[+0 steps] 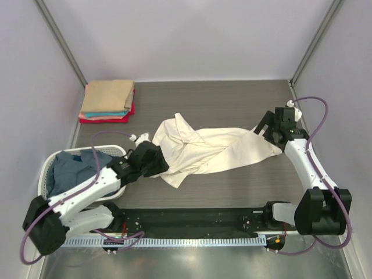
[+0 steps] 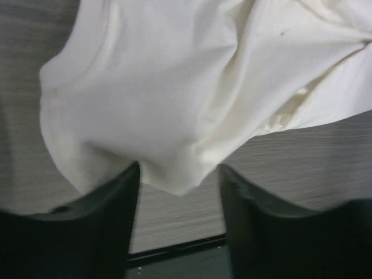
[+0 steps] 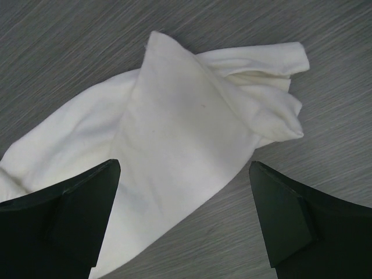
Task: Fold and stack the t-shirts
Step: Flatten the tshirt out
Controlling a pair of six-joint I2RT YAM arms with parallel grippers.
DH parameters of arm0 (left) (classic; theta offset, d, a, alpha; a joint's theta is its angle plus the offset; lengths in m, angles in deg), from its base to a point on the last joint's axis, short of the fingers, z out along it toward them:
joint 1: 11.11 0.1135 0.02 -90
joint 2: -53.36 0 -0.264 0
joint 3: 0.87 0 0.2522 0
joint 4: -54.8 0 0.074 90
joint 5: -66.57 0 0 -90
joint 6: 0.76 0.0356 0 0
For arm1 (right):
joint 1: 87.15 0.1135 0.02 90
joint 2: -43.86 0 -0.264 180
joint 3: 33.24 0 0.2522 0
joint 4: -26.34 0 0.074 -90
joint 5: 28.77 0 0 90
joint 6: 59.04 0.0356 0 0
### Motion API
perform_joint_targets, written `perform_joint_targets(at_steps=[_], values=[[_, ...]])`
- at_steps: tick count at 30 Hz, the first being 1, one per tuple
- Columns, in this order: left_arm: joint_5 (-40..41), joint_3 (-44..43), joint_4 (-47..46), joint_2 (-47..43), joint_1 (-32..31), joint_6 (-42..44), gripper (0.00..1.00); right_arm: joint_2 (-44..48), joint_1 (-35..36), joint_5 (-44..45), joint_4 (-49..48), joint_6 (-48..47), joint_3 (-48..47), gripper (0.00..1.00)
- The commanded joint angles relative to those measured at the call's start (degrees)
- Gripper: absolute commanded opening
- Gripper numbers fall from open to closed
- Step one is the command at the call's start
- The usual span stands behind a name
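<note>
Centrally, the cream-white t-shirt [image 1: 203, 150] lies crumpled and unfolded across the middle of the grey bench [image 1: 232, 99], its length running left to right. The left pincer [image 2: 179, 173] is at the shirt's left end with its jaws apart; 1 rounded fold of cloth reaches the gap between the 2 fingertips, unclamped. The right pincer [image 3: 185, 168] is at the shirt's right end with its jaws spread wide, gripping nothing. In the far-left corner, 3 folded shirts form a stack: tan shirt [image 1: 107, 95] on top, teal shirt [image 1: 104, 114] in the middle, red shirt [image 1: 87, 120] at the bottom. At near left, a white slatted basket [image 1: 51, 164] holds a loosely bunched dusty-blue shirt [image 1: 72, 168].
</note>
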Motion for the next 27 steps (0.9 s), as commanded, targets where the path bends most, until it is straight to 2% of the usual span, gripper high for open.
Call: perform_joint_targets(at_steps=[1, 2, 5, 7, 11, 17, 23, 27], values=[[1.69, 1.78, 9.28, -6.96, -0.28, -2.3, 0.65, -4.12, -1.26, 2.4, -3.59, 1.2, -1.67, 1.0], [1.78, 1.52, 11.3, -8.71, -0.28, -1.95, 0.82, -5.96, -1.26, 2.3, -3.69, 1.46, -3.85, 1.0], [2.75, -1.11, 14.82, -9.78, -0.28, 0.42, 0.91, -14.57, -1.18, -2.51, -3.87, 0.76, -8.16, 0.98], [3.8, -3.74, 16.06, -10.22, -0.28, 3.57, 0.92, -21.07, -0.91, -3.06, -3.95, 0.06, -12.38, 0.96], [6.61, -8.14, 19.75, -10.57, -0.28, 8.67, 0.93, -29.35, -0.82, 2.02, -3.52, -1.35, -18.28, 0.95], [9.87, -7.36, 19.67, -12.15, -0.19, 12.47, 0.98, -38.58, -0.82, 3.0, -2.72, -2.5, -26.81, 0.88], [10.13, -6.04, 17.82, -13.74, -0.1, 13.17, 0.99, -41.39, -0.82, 3.27, -2.64, -3.55, -27.87, 0.7], [10.13, -5.87, 17.64, -13.74, -0.01, 13.35, 1.0, -42.89, -0.56, 2.48, -2.37, -3.9, -27.96, 0.51]])
